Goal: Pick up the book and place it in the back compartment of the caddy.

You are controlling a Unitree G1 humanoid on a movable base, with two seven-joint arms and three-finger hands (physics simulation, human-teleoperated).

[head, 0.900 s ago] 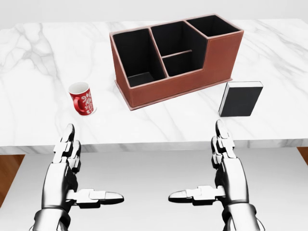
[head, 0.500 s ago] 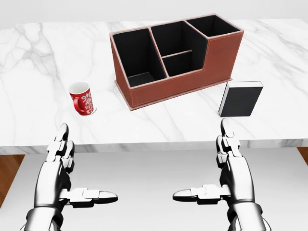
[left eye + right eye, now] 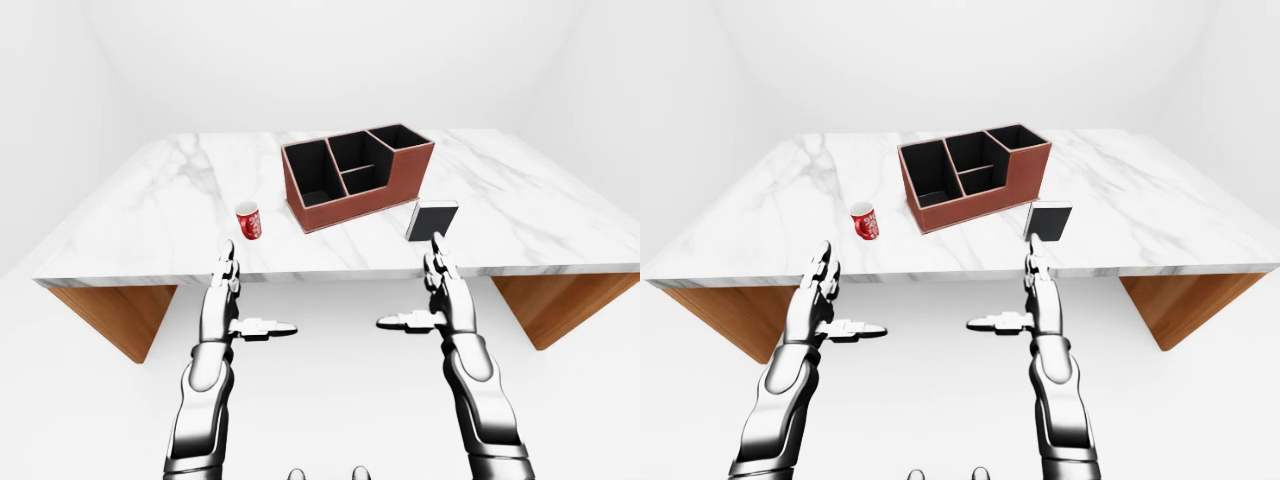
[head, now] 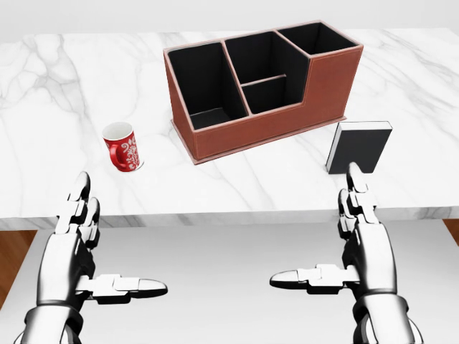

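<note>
open right hand (image 4: 358, 244) below book (image 4: 358, 147)

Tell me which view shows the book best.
The head view: the book is largest there, standing upright on the table right of the caddy, its white page edge visible on top. The two eye views show it small, and the right hand just overlaps its lower edge.

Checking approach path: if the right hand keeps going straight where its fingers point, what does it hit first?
Most likely the book, standing on the marble table right above the right hand fingertips in the head view. Nothing else sits between, though depth is uncertain.
</note>
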